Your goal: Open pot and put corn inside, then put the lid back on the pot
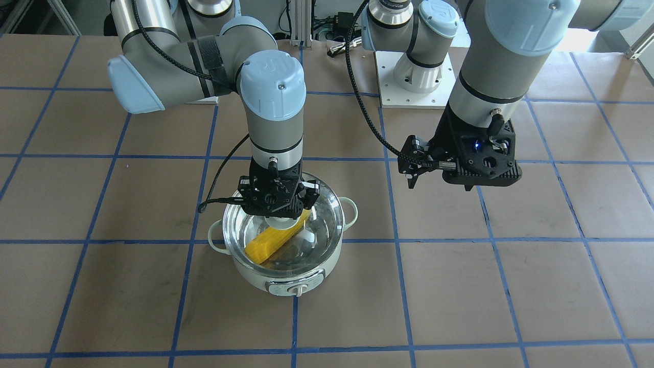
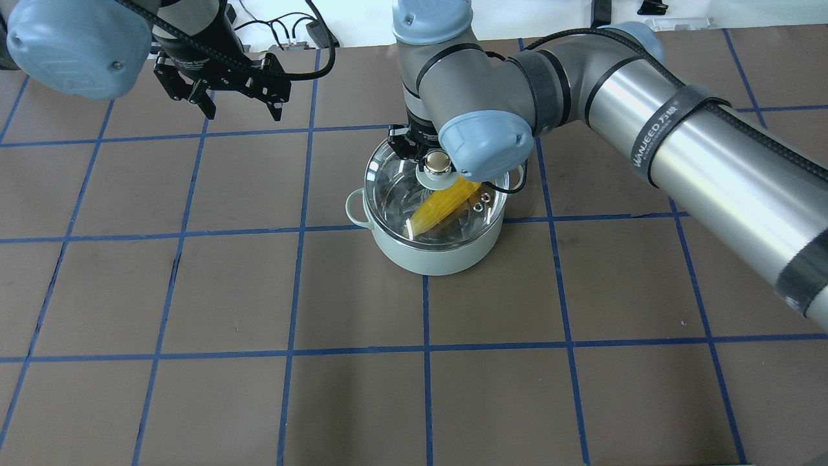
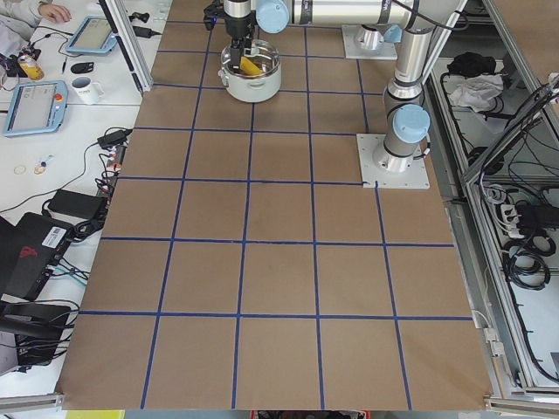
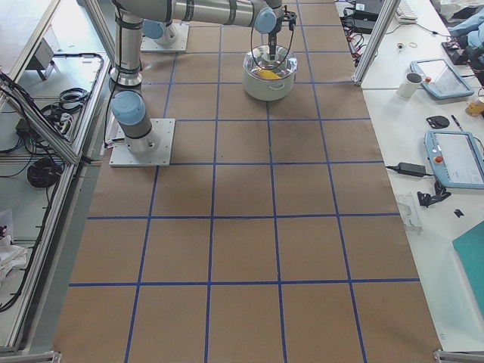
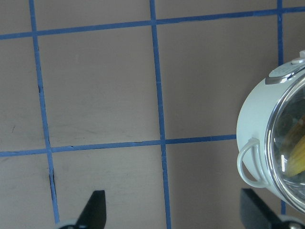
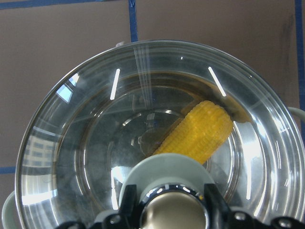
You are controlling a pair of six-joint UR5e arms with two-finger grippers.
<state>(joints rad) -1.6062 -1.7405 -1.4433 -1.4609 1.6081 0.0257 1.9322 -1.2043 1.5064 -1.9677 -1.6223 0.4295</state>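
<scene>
Brown paper crossed by blue tape covers the table [image 2: 194, 291]. At the overhead view's left, the left gripper [image 2: 244, 115] hangs above the paper, its jaws wide apart and empty. At centre, well apart from it, stands the mint-green pot [image 2: 440, 255]. The corn [image 2: 443, 207] lies slantwise inside it under the glass lid [image 2: 391, 188], which sits on the rim. Reaching in from the right, the right gripper [image 6: 171, 210] has its jaws clamped on the lid's knob [image 2: 438, 162].

Only readable bits: the black strap [image 2: 666, 123] round the right arm [image 2: 724, 168] says "WANJEED" plus two Chinese characters, and the blue joint cap [image 1: 272, 76] above the pot [image 1: 255, 276] has "UR" embossed.
</scene>
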